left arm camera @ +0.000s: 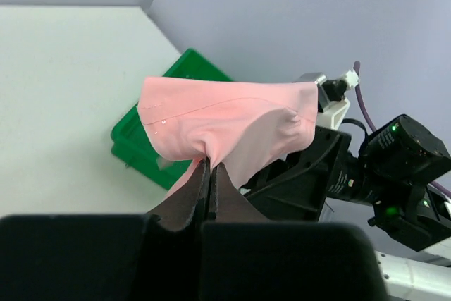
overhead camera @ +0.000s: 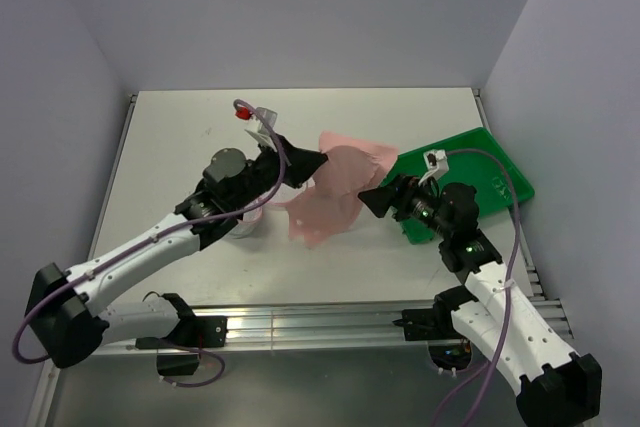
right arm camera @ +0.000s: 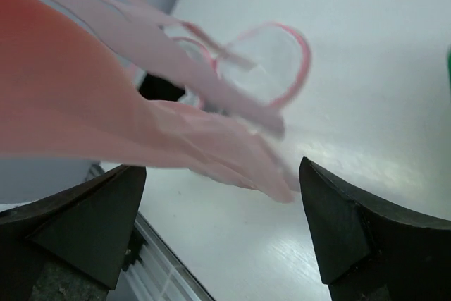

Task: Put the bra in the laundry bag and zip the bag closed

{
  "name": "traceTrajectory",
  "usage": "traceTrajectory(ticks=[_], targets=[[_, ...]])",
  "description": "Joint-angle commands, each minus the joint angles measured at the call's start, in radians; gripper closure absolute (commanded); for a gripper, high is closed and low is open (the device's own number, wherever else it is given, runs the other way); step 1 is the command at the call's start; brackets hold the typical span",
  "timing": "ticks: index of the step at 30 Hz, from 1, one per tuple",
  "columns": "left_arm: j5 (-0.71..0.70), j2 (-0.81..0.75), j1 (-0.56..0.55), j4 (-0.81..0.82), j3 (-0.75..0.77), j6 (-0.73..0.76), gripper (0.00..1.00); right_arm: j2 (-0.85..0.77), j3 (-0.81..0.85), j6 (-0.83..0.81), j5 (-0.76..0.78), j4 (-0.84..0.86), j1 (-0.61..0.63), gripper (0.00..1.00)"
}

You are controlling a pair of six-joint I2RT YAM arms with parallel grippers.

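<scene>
Hanging over the middle of the table point(overhead camera: 170, 147), the bra point(overhead camera: 335, 192) droops as a loose pink sheet. I cannot tell whether its lowest corner brushes the surface. The left gripper point(overhead camera: 312, 161) has its jaws pressed tight together on a bunched fold at the garment's edge, and the cloth spreads out and down from that pinch. The right gripper point(right arm camera: 218, 227) sits just on the other side of the cloth with its jaws spread wide. The fabric sags ahead of them and nothing is clamped. The laundry bag point(right arm camera: 271, 68) lies on the table beyond the hanging cloth with its pink rim showing; from above, the left arm hides most of it. The green tray point(overhead camera: 498, 169) sits off by the right wall.
</scene>
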Motion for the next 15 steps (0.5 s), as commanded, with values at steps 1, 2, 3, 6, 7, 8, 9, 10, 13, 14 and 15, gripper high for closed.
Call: traceTrajectory(ticks=[1,2,3,6,7,8,9,10,13,14,15], targets=[[0.03,-0.068,-0.003,-0.062,0.035,0.049,1.0,-0.031,0.093,-0.014,-0.086,0.134,0.006,0.03],[0.037,-0.094,-0.004,-0.083,0.045,0.05,1.0,-0.036,0.107,-0.018,-0.097,0.148,0.005,0.03],[0.047,-0.105,-0.003,-0.101,0.056,0.059,1.0,-0.036,0.115,-0.024,-0.123,0.165,0.005,0.03],[0.038,-0.154,-0.004,-0.167,0.084,0.061,1.0,-0.062,0.182,-0.081,-0.227,0.116,0.006,0.04],[0.022,-0.177,-0.004,-0.18,0.098,0.059,1.0,-0.077,0.219,-0.119,-0.22,0.051,0.006,0.04],[0.015,-0.186,-0.003,-0.216,0.111,0.061,1.0,-0.097,0.233,-0.141,-0.198,0.016,0.006,0.04],[0.002,-0.2,-0.004,-0.241,0.127,0.062,1.0,-0.135,0.248,-0.155,-0.177,-0.014,0.006,0.04],[-0.011,-0.206,-0.003,-0.262,0.154,0.064,1.0,-0.153,0.274,-0.184,-0.142,-0.063,0.006,0.04],[0.008,-0.224,-0.003,-0.29,0.168,0.053,1.0,-0.191,0.329,-0.221,-0.129,-0.11,0.006,0.03],[0.022,-0.224,-0.004,-0.283,0.17,0.046,1.0,-0.196,0.34,-0.219,-0.141,-0.104,0.006,0.03],[0.034,-0.221,-0.004,-0.278,0.174,0.044,1.0,-0.19,0.349,-0.216,-0.152,-0.084,0.006,0.03]])
